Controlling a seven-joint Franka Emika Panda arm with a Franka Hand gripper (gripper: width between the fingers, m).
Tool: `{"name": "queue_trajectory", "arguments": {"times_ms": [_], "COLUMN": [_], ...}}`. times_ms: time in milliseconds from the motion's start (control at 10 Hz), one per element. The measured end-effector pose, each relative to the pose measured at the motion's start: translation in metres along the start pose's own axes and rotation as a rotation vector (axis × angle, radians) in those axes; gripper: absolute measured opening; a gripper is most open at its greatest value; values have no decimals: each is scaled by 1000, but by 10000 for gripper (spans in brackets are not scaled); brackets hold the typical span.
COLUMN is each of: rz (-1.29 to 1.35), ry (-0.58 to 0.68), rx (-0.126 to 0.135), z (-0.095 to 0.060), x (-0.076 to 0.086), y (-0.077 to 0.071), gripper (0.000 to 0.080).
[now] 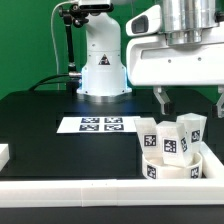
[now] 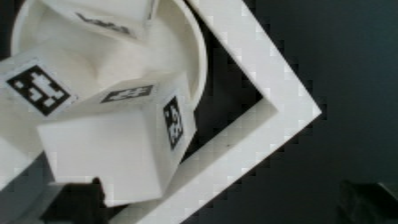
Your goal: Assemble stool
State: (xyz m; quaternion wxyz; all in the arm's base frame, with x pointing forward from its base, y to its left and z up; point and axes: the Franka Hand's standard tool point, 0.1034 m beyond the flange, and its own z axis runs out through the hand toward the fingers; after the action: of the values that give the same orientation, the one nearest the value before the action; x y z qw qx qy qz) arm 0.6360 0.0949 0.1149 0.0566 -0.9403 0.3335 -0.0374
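Note:
The stool's parts sit together at the exterior view's front right. The round white seat (image 1: 188, 172) lies flat, pressed into the corner of the border rails. Three blocky white legs (image 1: 171, 138) with square tags stand on it, close together. My gripper (image 1: 191, 103) hangs open just above the legs, holding nothing. In the wrist view a tagged leg (image 2: 111, 150) and the seat (image 2: 45, 55) lie close below the gripper (image 2: 214, 203). Both dark fingertips (image 2: 45, 205) show only at the picture's edge.
The marker board (image 1: 100, 125) lies mid-table in front of the robot base (image 1: 102, 70). A white border rail (image 1: 90, 201) runs along the front edge and turns a corner (image 2: 267, 95) beside the seat. A short white block (image 1: 3, 153) sits at the exterior view's left edge.

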Motion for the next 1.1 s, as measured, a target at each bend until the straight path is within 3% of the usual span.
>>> {"name": "queue_trajectory", "arguments": {"times_ms": [900, 1100], "rz": [-910, -1061], "ry": [10, 11], "rx": [-18, -39], "z": [5, 5], "x": [10, 13], "y": [13, 16], "gripper": [648, 648]}}
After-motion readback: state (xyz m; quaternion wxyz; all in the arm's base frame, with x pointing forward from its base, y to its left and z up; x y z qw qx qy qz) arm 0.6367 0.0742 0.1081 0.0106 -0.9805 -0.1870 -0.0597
